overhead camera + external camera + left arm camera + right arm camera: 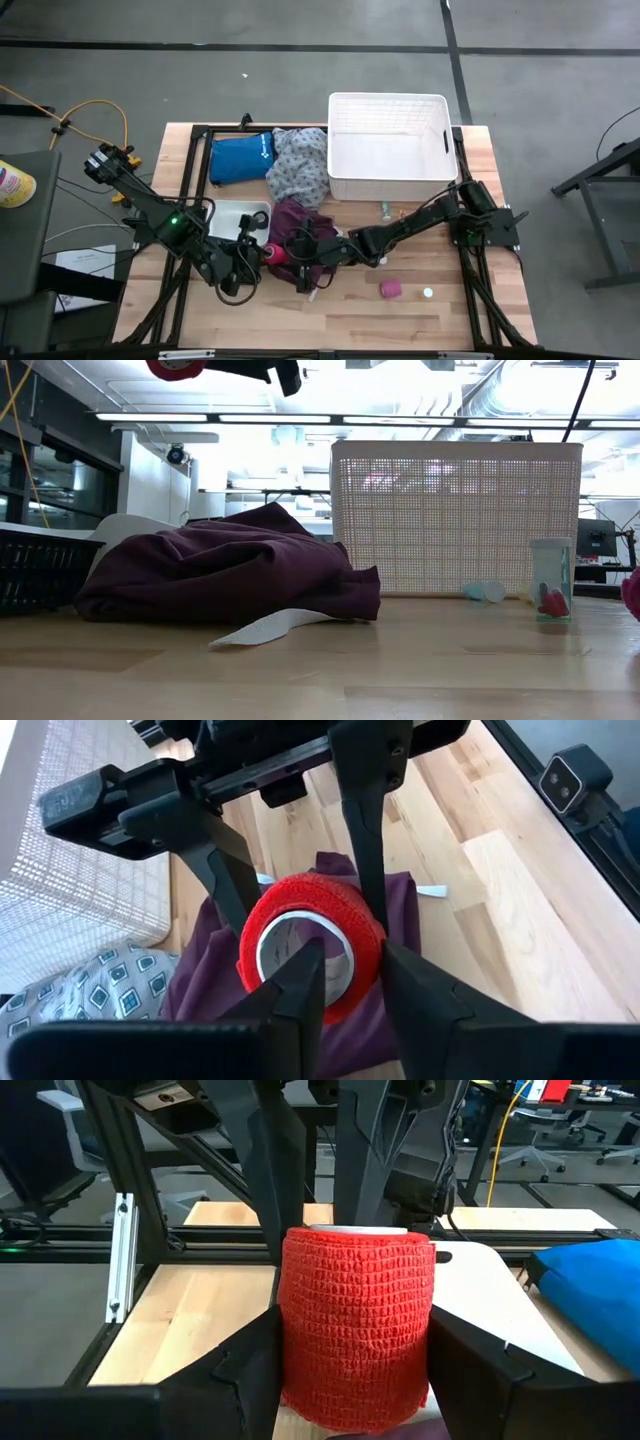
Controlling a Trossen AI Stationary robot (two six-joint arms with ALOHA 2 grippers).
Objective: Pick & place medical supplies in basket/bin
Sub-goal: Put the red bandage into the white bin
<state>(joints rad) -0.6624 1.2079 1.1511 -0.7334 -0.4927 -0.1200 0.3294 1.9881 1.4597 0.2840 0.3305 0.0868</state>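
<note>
The red roll (356, 1328) sits between both arms' fingers (250, 1370), above the maroon cloth (400, 910).

Honestly there's not much to read anywhere here. The blue pouch (240, 158) at the upper left of the table in the high view has a small white logo or print on it, but it's way too tiny to make out any letters. The yellow container (12, 184) at the far left edge of that same view has some kind of label with reddish marks, also unreadable. The clear vial (551, 580) at the right of the low view shows no legible marking. The red wrap roll (356, 1327) in the right wrist view is plain, no print.
</note>
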